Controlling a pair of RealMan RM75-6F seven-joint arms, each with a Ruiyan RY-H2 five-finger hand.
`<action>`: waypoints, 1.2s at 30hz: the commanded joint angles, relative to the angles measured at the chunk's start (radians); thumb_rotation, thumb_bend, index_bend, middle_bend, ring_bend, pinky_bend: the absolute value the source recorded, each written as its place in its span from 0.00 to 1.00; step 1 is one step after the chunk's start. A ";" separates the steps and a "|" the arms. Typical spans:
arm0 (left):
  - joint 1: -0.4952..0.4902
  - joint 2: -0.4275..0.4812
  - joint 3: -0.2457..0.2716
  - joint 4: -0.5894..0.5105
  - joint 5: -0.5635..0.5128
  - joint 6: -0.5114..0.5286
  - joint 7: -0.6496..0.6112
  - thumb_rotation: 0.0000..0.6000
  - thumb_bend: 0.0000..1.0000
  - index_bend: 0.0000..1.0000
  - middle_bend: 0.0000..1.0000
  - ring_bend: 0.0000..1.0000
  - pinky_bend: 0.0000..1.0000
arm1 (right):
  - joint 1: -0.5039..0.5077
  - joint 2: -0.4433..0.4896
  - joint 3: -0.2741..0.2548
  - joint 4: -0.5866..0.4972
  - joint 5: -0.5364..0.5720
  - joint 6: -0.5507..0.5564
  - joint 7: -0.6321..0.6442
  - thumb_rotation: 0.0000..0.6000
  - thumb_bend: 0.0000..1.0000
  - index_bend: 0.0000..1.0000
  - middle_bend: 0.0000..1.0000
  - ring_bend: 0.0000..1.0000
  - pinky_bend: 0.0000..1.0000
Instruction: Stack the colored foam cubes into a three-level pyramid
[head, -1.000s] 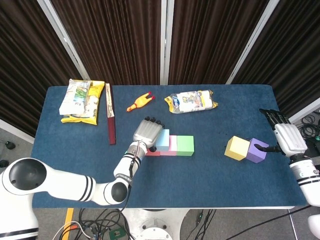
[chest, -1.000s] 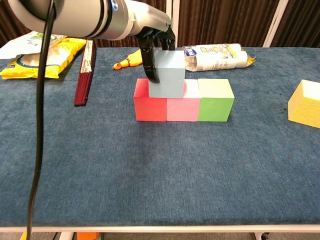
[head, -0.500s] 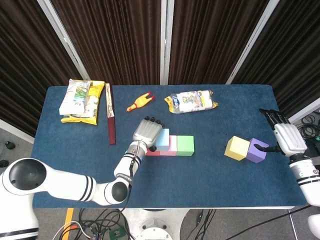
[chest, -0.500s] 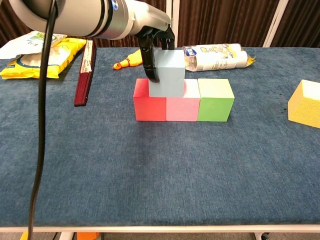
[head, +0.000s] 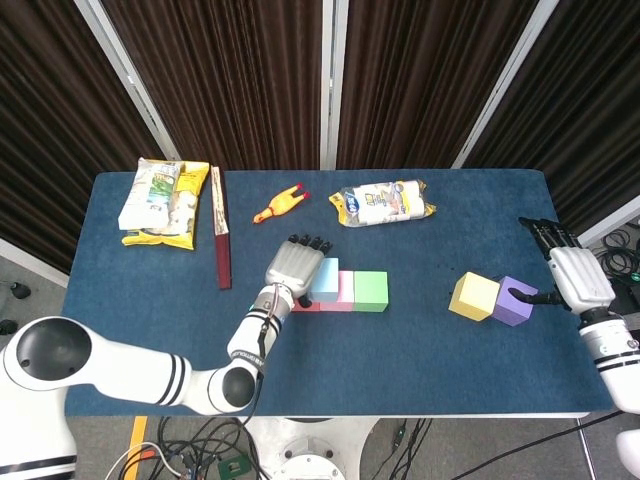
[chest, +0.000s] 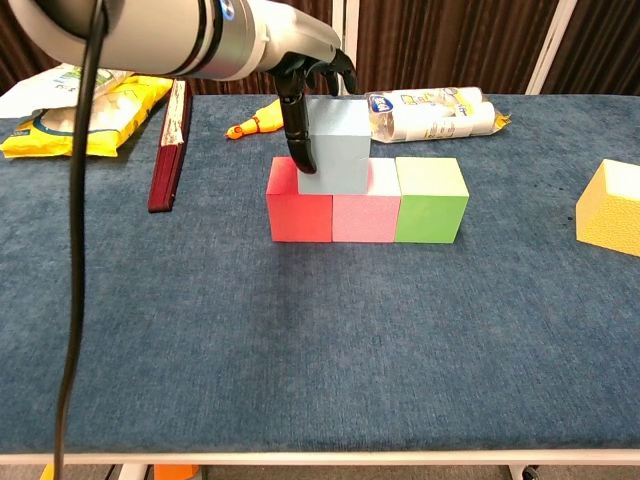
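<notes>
Blue table (chest: 300, 360): left hand (head: 294, 266) let go of the blue cube (chest: 333, 146), barely shifted, on the red cube (chest: 299, 214) and pink cube (chest: 364, 219); second level begun.

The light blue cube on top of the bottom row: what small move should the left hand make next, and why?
Probably the left hand should lift away. The light blue cube already sits on the seam between the red cube and the pink cube, and looks level in the chest view. Fingers are around its sides.
</notes>
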 joint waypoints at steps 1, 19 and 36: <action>0.018 0.029 -0.010 -0.037 0.022 0.004 -0.021 1.00 0.07 0.07 0.06 0.05 0.15 | -0.002 0.002 -0.001 -0.001 -0.001 0.002 0.002 1.00 0.06 0.00 0.09 0.00 0.00; 0.431 0.360 0.115 -0.034 0.686 -0.081 -0.486 1.00 0.06 0.11 0.07 0.03 0.13 | 0.018 -0.066 -0.047 -0.052 0.161 -0.149 -0.199 1.00 0.04 0.00 0.11 0.00 0.00; 0.541 0.359 0.149 0.073 0.864 -0.157 -0.638 1.00 0.06 0.11 0.07 0.01 0.12 | 0.108 -0.193 -0.028 -0.076 0.436 -0.195 -0.488 1.00 0.04 0.00 0.16 0.00 0.02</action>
